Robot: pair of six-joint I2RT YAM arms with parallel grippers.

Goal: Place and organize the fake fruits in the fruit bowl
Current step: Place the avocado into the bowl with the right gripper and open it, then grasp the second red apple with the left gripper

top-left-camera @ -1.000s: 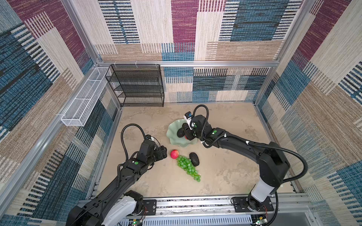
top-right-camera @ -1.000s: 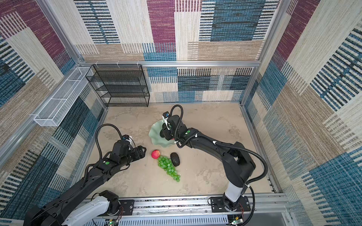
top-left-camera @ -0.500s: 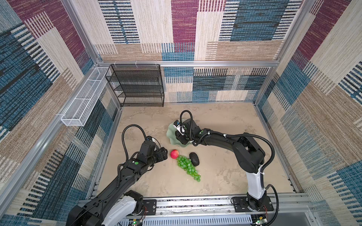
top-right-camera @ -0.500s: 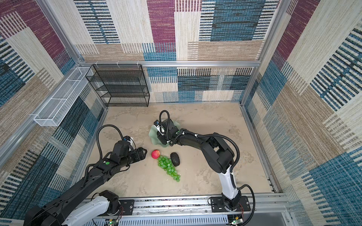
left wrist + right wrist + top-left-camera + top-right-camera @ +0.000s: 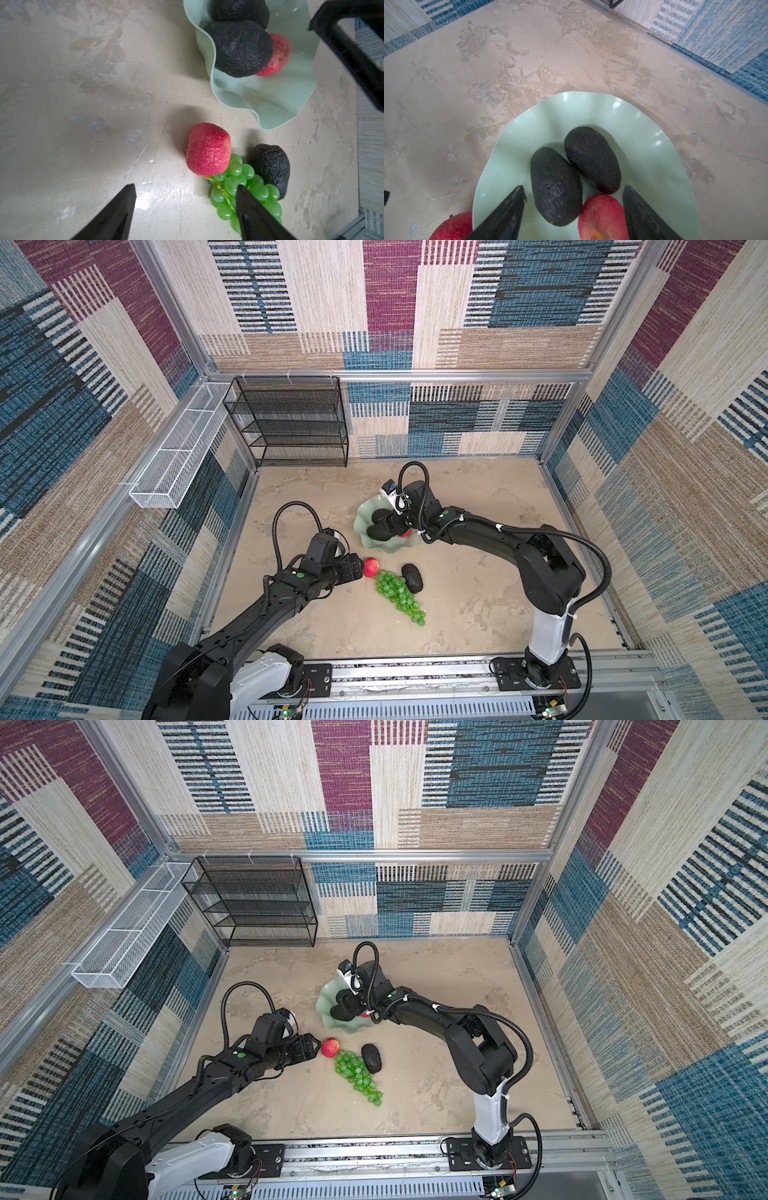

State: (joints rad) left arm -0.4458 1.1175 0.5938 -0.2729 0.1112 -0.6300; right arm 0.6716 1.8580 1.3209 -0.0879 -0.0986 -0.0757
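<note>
The mint-green fruit bowl (image 5: 362, 517) (image 5: 325, 1006) (image 5: 591, 112) holds two dark avocados (image 5: 556, 187) (image 5: 591, 160) and a red apple (image 5: 602, 216). My right gripper (image 5: 574, 187) (image 5: 384, 527) hangs open low over them, its jaws standing apart on either side of the nearer avocado and the apple. On the table in front of the bowl lie a second red apple (image 5: 371, 567) (image 5: 207, 149), green grapes (image 5: 399, 597) (image 5: 234, 176) and a third avocado (image 5: 412, 577) (image 5: 270, 168), all touching. My left gripper (image 5: 358, 568) (image 5: 185, 186) is open and empty, just left of that apple.
A black wire shelf rack (image 5: 291, 423) stands at the back left against the wall. A white wire basket (image 5: 178, 452) hangs on the left wall. Patterned walls enclose the beige table (image 5: 478, 593) on three sides, and a metal rail (image 5: 415, 672) runs along the front.
My right gripper's jaws have spread over the bowl, leaving an avocado lying in it. That arm's elbow swung left, then back right. The left arm has moved a little down and right, toward the apple on the table.
</note>
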